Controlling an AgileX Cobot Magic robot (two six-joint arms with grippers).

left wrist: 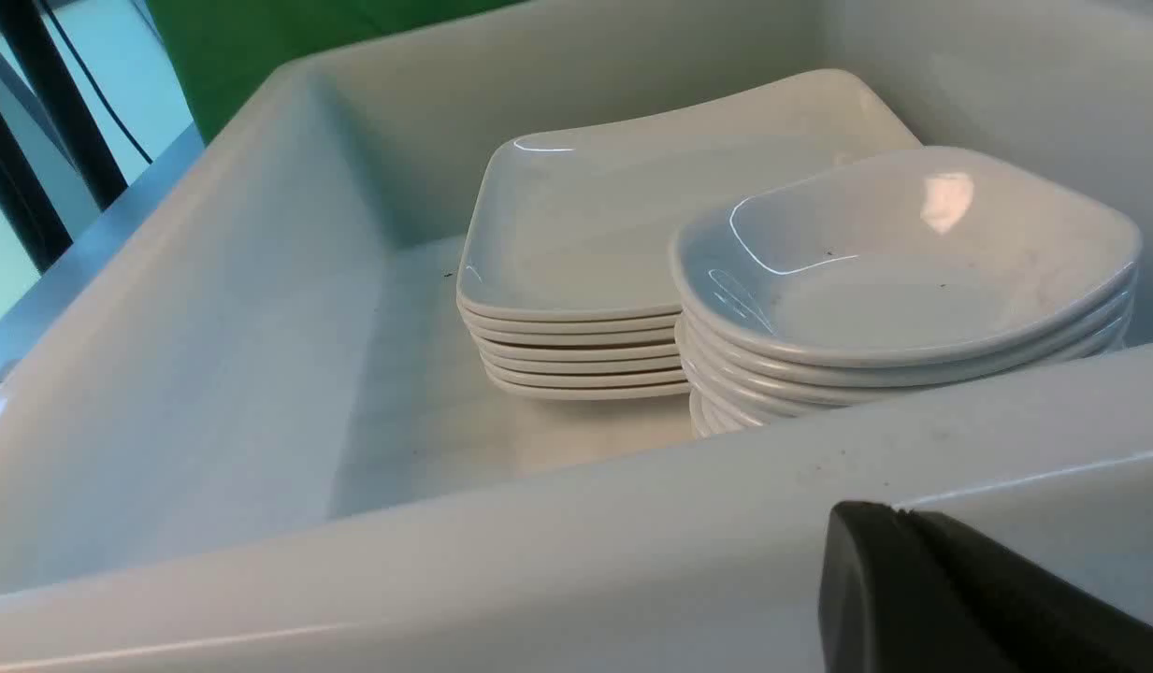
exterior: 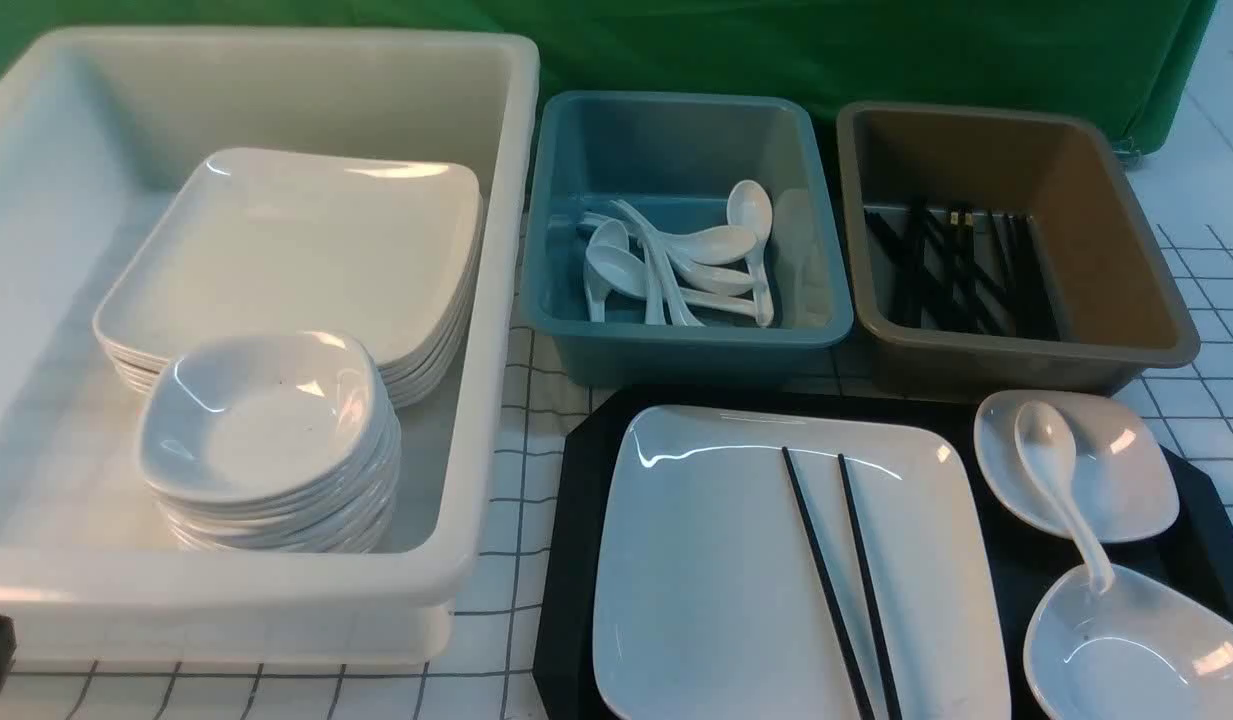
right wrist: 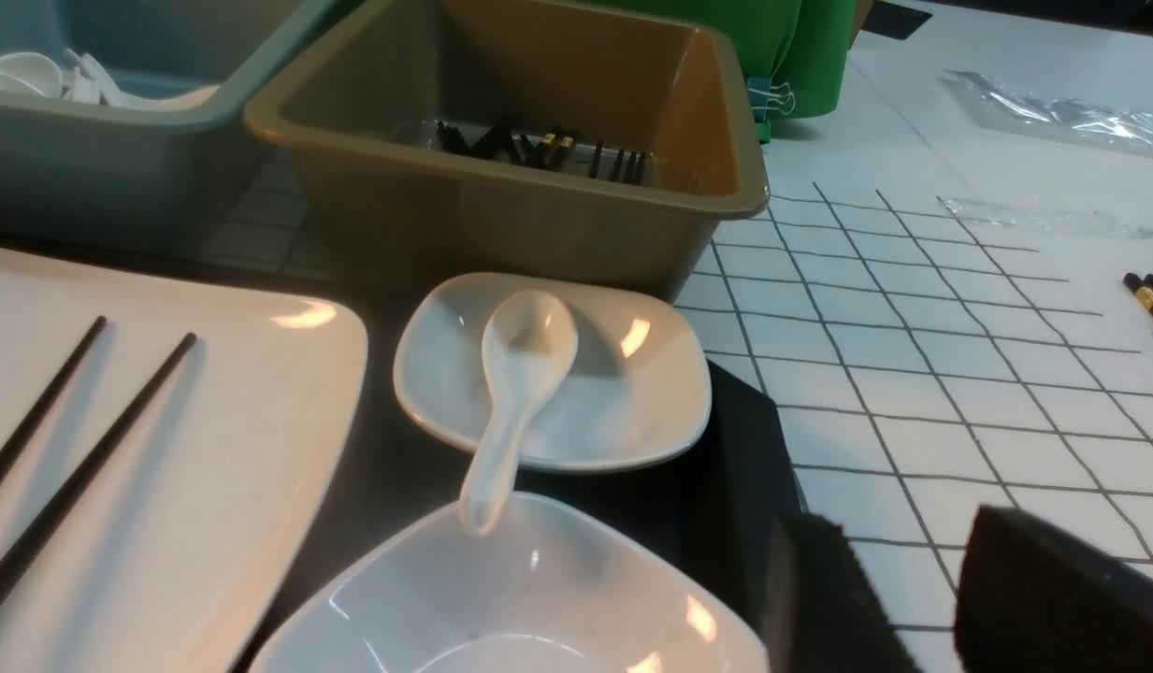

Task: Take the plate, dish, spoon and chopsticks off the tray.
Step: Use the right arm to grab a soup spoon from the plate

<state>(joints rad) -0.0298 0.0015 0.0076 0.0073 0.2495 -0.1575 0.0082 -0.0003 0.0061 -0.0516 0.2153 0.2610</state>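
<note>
The black tray [exterior: 576, 520] lies at the near right. On it rests the large white plate [exterior: 716, 560], with the black chopsticks [exterior: 836, 570] lying across it. To its right sit a far dish [exterior: 1126, 470] and a near dish [exterior: 1136, 660]. The white spoon [exterior: 1051, 470] has its bowl in the far dish and its handle reaching the near one. My right gripper [right wrist: 899, 528] stands open and empty over the gridded table, just off the tray's [right wrist: 726, 467] right edge, near the spoon [right wrist: 520, 374]. My left gripper [left wrist: 899, 509] is shut and empty, low against the white tub's near wall.
The white tub [exterior: 496, 300] at left holds a stack of plates [exterior: 306, 250] and a stack of dishes [exterior: 266, 420]. A blue tub [exterior: 676, 345] with several spoons and a brown tub [exterior: 1026, 350] with several chopsticks stand behind the tray. Loose chopsticks [right wrist: 1151, 294] lie on the table far right.
</note>
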